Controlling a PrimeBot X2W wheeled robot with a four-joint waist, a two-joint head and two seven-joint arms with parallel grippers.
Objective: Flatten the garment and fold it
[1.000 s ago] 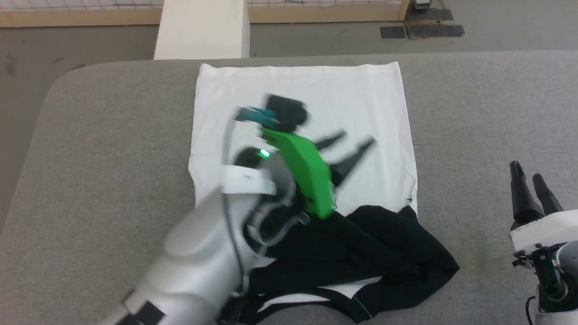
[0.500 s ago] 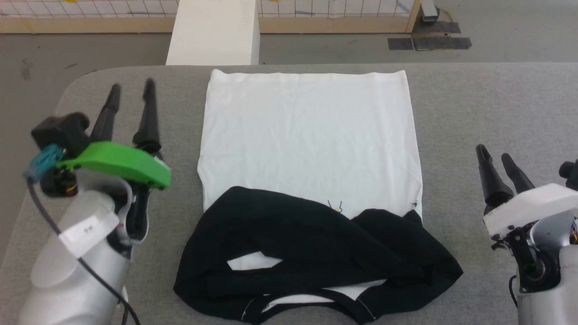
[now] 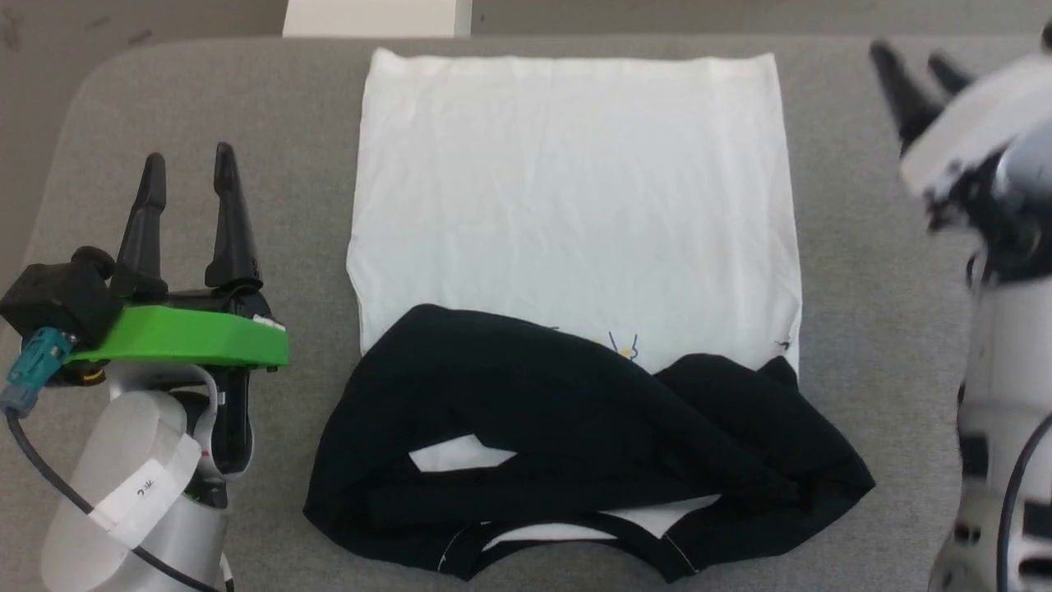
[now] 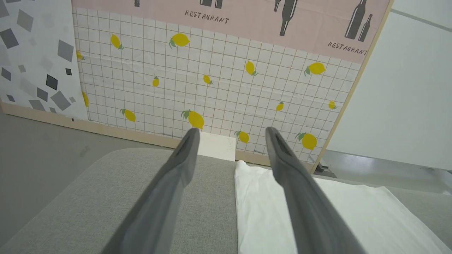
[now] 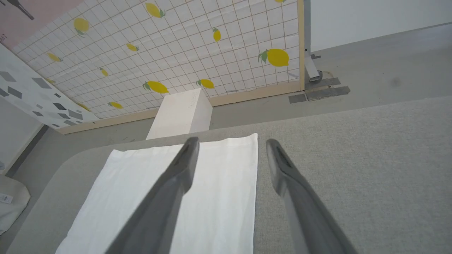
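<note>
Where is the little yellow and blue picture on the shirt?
In the head view, the print peeks out just right of middle on the garment, at the edge of the black sleeves bunched over its near end.

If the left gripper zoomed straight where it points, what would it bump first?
Likely nothing nearby: the left gripper points over bare table beside the garment, toward the white block; height is hard to judge.

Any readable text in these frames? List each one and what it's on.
"RESTAURANT": on the pink wall panel, towards its left in the left wrist view.
"RESTAURANT": same panel, further right, under the bottle silhouettes.
White tag on the left forearm: dark marks, too small to read.
White block: faint writing on its side, too blurred to read.
T-shirt chest print: no letters legible.
</note>
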